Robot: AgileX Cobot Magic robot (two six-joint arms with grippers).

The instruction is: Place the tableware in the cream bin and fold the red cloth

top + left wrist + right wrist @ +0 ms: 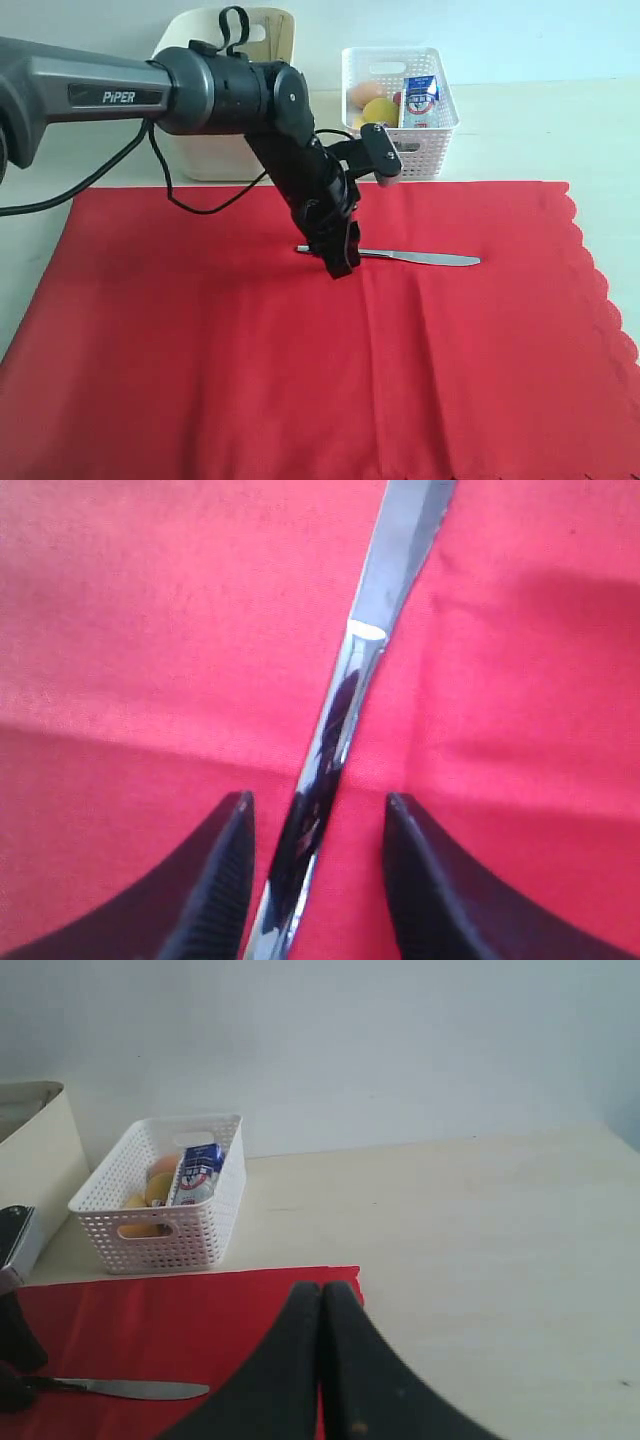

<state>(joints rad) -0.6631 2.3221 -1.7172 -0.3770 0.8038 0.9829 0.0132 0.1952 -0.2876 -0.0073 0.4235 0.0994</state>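
Knife (430, 259): flat on cloth (200, 350). Left claw (318, 810): jaws parted astride handle, gripping nothing yet; best lowered flush, then squeezed squarely. Right claw (322, 1310): pinched together, empty.

Grey PiPER-lettered arm (100, 95) has a looping black cable (35, 208) and ribbed black left gripper (318, 815).

Far side of your scene: plain pale wall (520, 30), bluish-grey, flat finish. Table (600, 130) meets it directly. The top's cream-coloured, smooth & matte, w/ faint scuffs on the right part. Light's soft & even across the surface, a bit cooler on the wall. Shadows you see are weak, blurry-edged.
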